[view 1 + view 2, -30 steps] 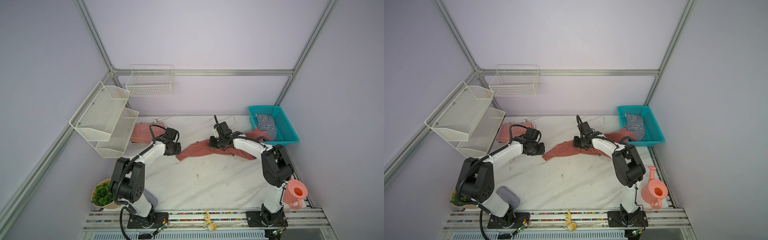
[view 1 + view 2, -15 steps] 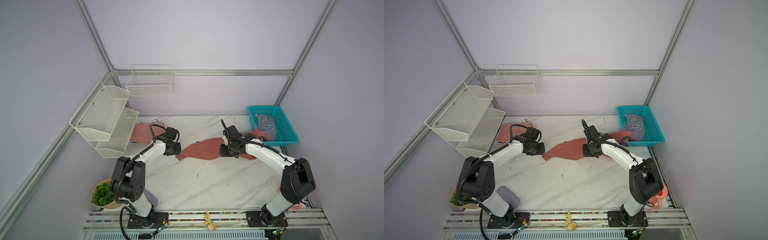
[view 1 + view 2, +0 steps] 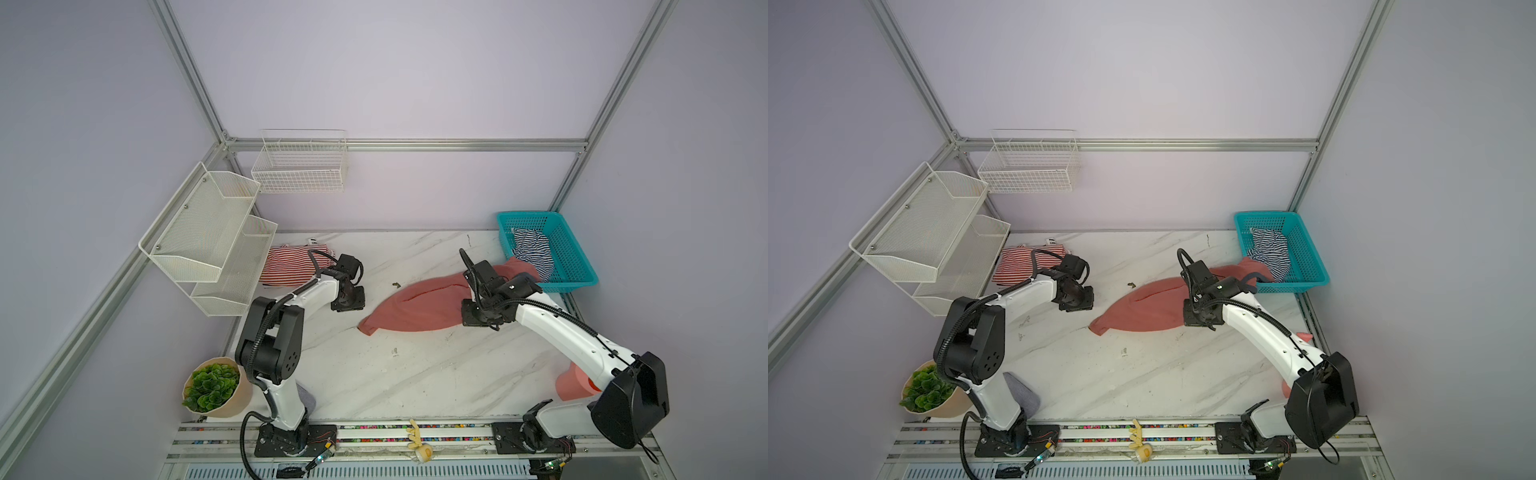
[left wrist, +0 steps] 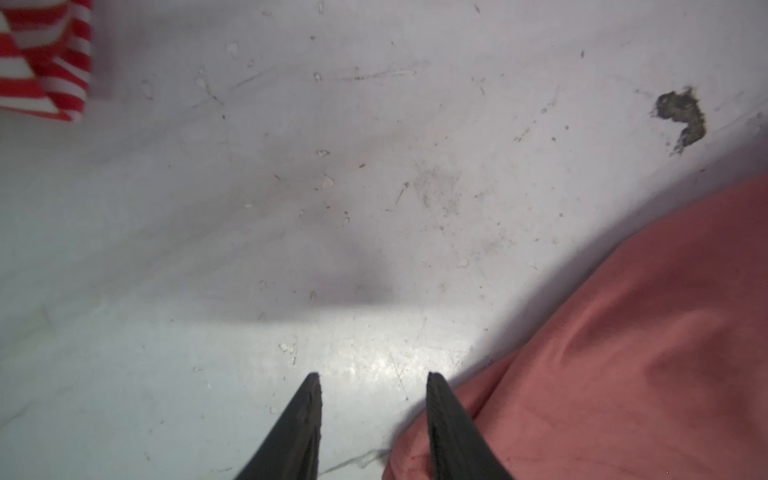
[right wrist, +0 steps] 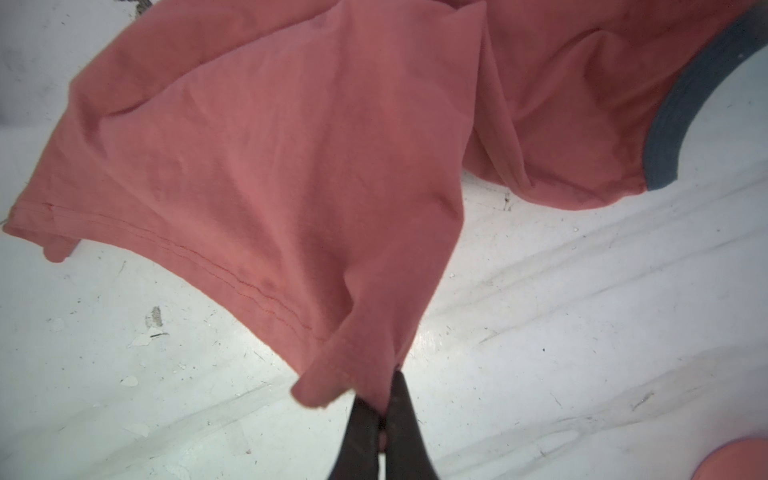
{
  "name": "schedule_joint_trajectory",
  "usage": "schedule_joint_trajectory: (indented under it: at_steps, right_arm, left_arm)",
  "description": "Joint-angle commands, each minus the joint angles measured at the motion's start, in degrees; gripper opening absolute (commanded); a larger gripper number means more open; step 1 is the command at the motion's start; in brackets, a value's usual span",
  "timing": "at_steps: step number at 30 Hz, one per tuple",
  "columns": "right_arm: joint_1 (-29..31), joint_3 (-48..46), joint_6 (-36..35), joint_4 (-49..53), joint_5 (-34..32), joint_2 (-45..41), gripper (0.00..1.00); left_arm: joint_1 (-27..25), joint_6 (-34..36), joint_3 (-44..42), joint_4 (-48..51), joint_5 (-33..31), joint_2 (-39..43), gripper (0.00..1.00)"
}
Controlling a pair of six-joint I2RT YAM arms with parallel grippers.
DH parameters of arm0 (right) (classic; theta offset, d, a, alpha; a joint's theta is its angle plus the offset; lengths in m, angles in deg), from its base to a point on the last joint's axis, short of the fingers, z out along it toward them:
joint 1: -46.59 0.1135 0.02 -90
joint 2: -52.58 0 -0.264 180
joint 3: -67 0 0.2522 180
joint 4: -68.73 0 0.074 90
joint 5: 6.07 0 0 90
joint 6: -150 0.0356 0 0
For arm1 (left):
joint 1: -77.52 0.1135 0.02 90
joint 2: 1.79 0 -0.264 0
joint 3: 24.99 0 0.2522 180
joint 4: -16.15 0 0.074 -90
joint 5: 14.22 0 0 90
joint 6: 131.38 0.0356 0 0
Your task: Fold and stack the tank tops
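The salmon-red tank top (image 3: pixel 415 305) (image 3: pixel 1142 307) lies crumpled across the middle of the marble table, its dark grey trim (image 5: pixel 685 112) showing. My right gripper (image 3: pixel 477 316) (image 5: pixel 378 388) is shut on a hem corner of it, lifted well above the table. My left gripper (image 3: pixel 348 302) (image 4: pixel 374 376) hangs open and empty over bare table, one finger beside the salmon top's (image 4: pixel 623 353) left end. The red-and-white striped tank top (image 3: pixel 291 266) (image 4: pixel 41 62) lies folded at the back left. The navy-and-white striped tank top (image 3: pixel 532 249) sits in the teal basket (image 3: pixel 582 270).
White mesh shelves (image 3: pixel 208 232) and a wire basket (image 3: pixel 299 166) hang at the back left. A potted plant (image 3: pixel 212 386) stands by the left arm's base, a pink watering can (image 3: pixel 571 384) by the right arm's. A dark smudge (image 4: pixel 683 116) marks the table.
My right gripper has drawn the salmon top's corner to the right and toward the front, spreading the cloth. The left gripper has barely moved.
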Motion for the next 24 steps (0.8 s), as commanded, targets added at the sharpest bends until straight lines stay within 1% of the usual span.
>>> schedule_joint_trajectory:
  at_steps: [1,13,19,24]
  right_arm:
    - [0.2,-0.7,1.2,2.1,-1.9,-0.2,0.0]
    - [0.1,-0.7,-0.5,0.6,-2.7,1.5,0.0]
    - [-0.1,-1.2,-0.8,0.1,-2.8,1.5,0.0]
    - [-0.2,-1.6,-1.0,-0.6,-2.5,1.6,0.0]
  left_arm:
    - [0.3,-1.2,3.3,-0.4,3.0,-0.2,0.4]
    - [-1.6,-0.8,-4.8,-0.6,8.1,4.6,0.39]
    - [-2.0,-1.4,-8.7,0.1,7.7,6.3,0.37]
    - [-2.1,-1.8,-9.7,0.1,7.8,5.9,0.36]
